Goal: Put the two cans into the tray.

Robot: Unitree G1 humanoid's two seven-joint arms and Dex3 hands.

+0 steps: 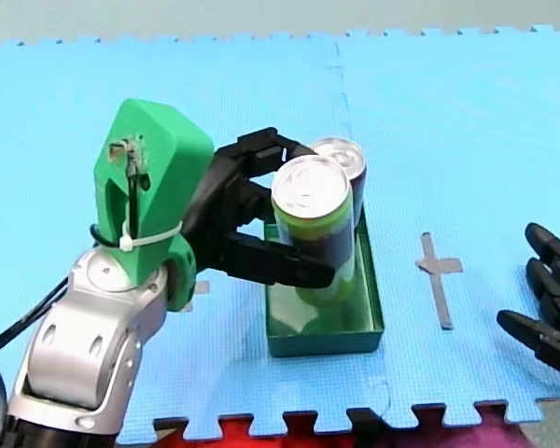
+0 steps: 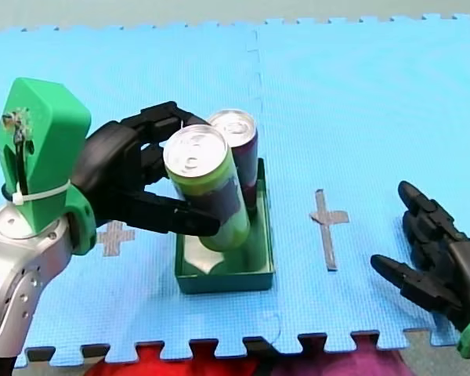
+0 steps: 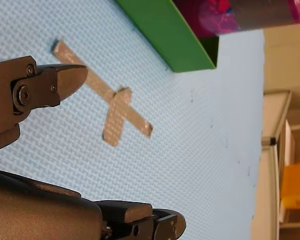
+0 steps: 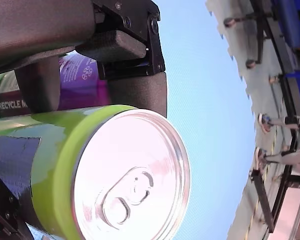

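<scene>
A green can (image 1: 315,217) with a silver lid is held tilted above the green tray (image 1: 368,299), and my left hand (image 1: 252,217) is shut around it from the left. The same green can (image 4: 90,175) shows close up in the second wrist view between black fingers (image 4: 135,90). Just behind it in the tray stands a purple can (image 1: 348,168), upright and partly hidden by the green one. The purple can (image 2: 239,137) touches or nearly touches the green can (image 2: 207,188). My right hand (image 2: 431,262) is at the right edge of the mat, away from the tray, holding nothing.
The blue foam mat (image 1: 448,121) covers the whole work surface. A grey tape cross (image 1: 437,271) lies right of the tray, and another tape cross (image 2: 116,235) lies left of it under my left arm. The mat's jagged front edge (image 1: 355,420) is close to the tray.
</scene>
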